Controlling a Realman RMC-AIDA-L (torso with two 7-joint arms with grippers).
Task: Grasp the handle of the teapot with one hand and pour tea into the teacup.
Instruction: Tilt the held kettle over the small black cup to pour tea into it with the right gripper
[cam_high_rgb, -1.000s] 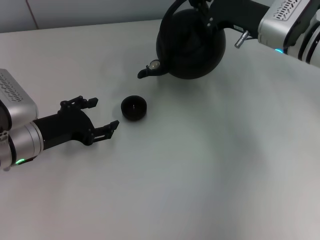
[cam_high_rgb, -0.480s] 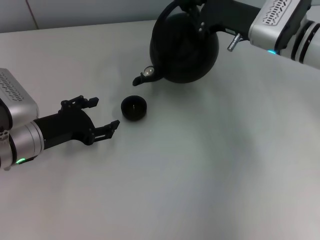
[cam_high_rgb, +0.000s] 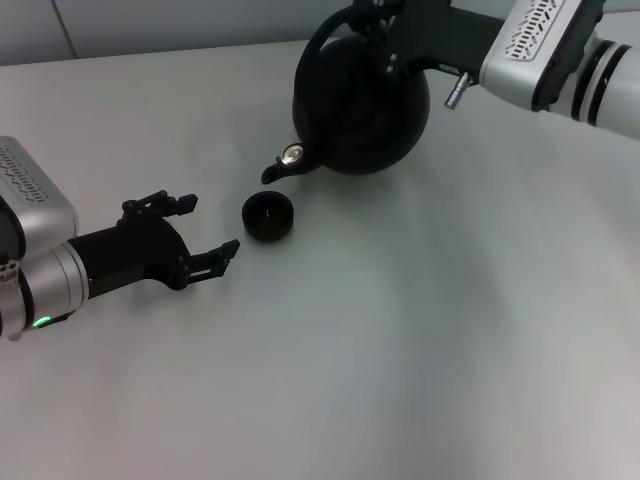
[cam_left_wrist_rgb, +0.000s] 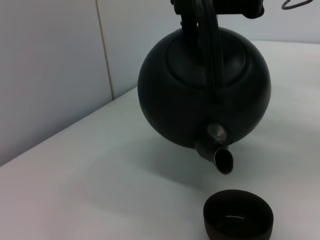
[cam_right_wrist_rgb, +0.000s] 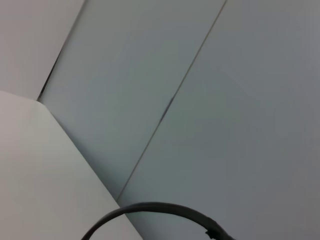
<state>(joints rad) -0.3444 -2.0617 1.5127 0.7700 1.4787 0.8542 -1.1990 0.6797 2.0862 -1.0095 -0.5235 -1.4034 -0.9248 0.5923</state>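
My right gripper (cam_high_rgb: 385, 25) is shut on the handle (cam_high_rgb: 332, 22) of the teapot (cam_high_rgb: 360, 100) and holds the pot in the air at the back of the table, tilted, with its short spout (cam_high_rgb: 283, 165) pointing down toward the teacup (cam_high_rgb: 268, 216). The spout tip is just behind and above the cup. In the left wrist view the teapot (cam_left_wrist_rgb: 205, 95) hangs over the teacup (cam_left_wrist_rgb: 238, 217), its spout (cam_left_wrist_rgb: 220, 157) close above the cup's rim. The handle's arc (cam_right_wrist_rgb: 150, 210) shows in the right wrist view. My left gripper (cam_high_rgb: 200, 235) is open and empty, to the left of the cup.
The white table (cam_high_rgb: 400, 330) spreads wide to the right and front of the cup. A pale wall (cam_left_wrist_rgb: 50, 65) rises behind the table's back edge.
My right gripper has carried the teapot left and down toward the teacup, so the spout now hangs closer over the cup. The left arm has not moved.
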